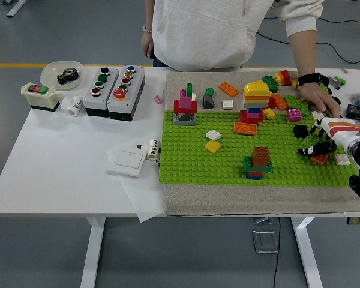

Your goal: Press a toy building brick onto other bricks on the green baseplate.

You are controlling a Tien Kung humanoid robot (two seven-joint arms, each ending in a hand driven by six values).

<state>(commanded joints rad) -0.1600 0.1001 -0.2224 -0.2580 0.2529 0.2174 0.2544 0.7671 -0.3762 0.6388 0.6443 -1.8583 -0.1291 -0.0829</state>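
The green baseplate (198, 162) lies on a grey mat on the right half of the table. My right hand (316, 148) reaches in from the right edge, its black fingers curled over an orange-red brick (320, 159) that sits on the plate's right part. A black brick (300, 129) and a pink one (294, 114) stand just beyond it. A brown-on-green stack (259, 162) stands mid-plate, a yellow-topped stack (256, 99) farther back, and a red and pink tower (185, 108) at the plate's far left. My left arm is out of sight.
A person stands at the far side with one hand (321, 99) resting among loose bricks at the back right. Two button boxes (114, 84), a switch box (41, 96), a bowl with a gear (63, 73) and a white switch plate (127, 159) are at left.
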